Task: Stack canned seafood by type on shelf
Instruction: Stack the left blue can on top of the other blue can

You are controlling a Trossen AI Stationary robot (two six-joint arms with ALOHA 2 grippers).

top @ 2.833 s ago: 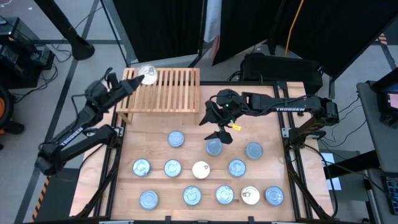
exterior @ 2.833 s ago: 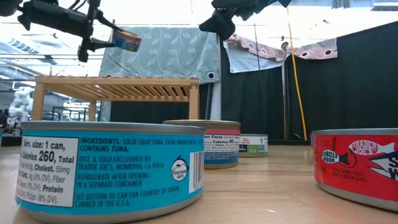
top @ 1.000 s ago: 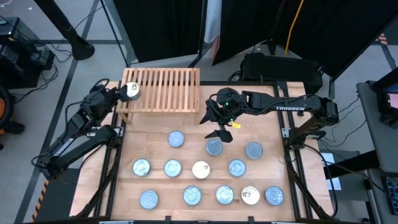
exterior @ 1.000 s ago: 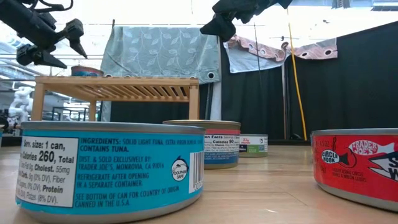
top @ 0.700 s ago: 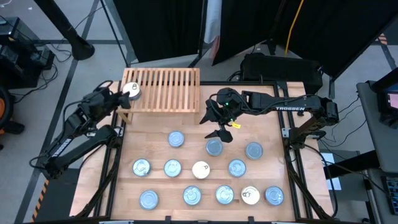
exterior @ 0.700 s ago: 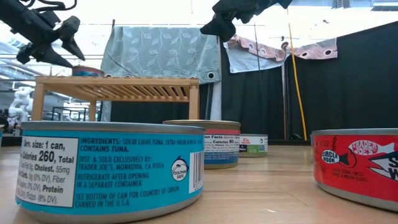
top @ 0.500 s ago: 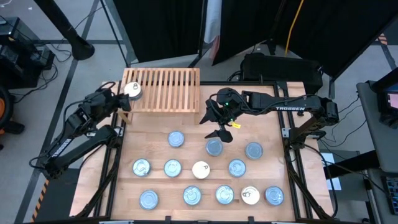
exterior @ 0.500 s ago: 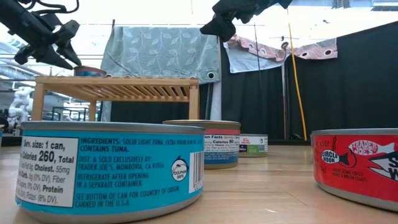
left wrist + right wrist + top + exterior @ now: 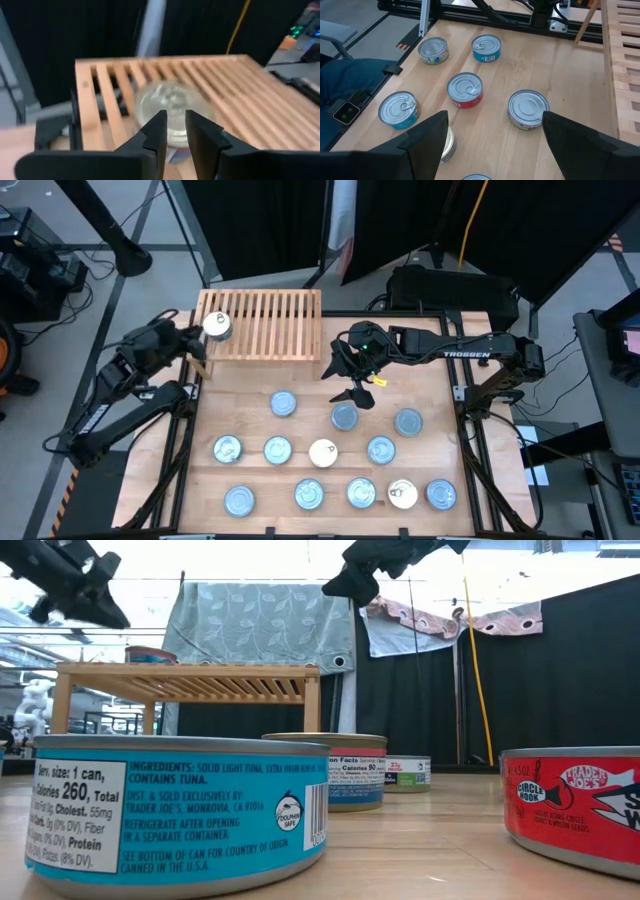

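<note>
Nearest, a blue tin (image 9: 180,815) reads "Contains tuna, Trader Joe's"; a red tin (image 9: 572,805) reads "Circle Hook". Loose tins cover the wooden table (image 9: 430,395). One tin (image 9: 216,326) sits at the shelf's (image 9: 275,325) left end. Left gripper (image 9: 197,343) fingers nearly closed, empty; right gripper (image 9: 340,378) fingers spread. Black curtains (image 9: 560,670) behind.
</note>
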